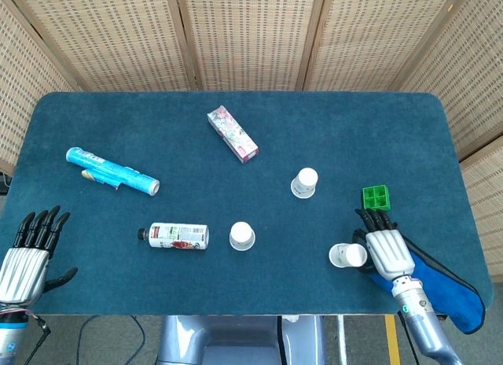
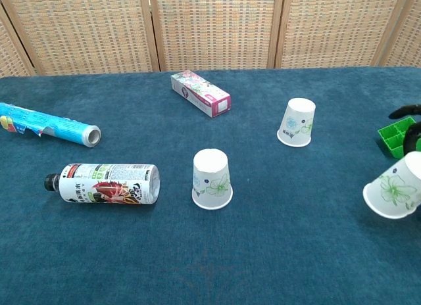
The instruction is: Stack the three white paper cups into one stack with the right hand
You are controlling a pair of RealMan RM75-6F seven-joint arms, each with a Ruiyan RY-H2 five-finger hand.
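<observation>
The right hand (image 1: 387, 252) holds a tilted paper cup (image 2: 396, 187) in its fingers (image 1: 376, 219); left hand (image 1: 26, 259) fingers spread wide

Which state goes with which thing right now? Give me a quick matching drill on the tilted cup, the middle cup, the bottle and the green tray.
Things:
1. cup by the right hand
2. middle cup
3. bottle
4. green tray

States:
A. lying on its side, cap to the left
B. tilted, off the cloth, held by the right hand
C. upside down on the cloth, untouched
D. just beyond the right hand's fingertips

Pairs: 1-B, 2-C, 3-A, 4-D
</observation>
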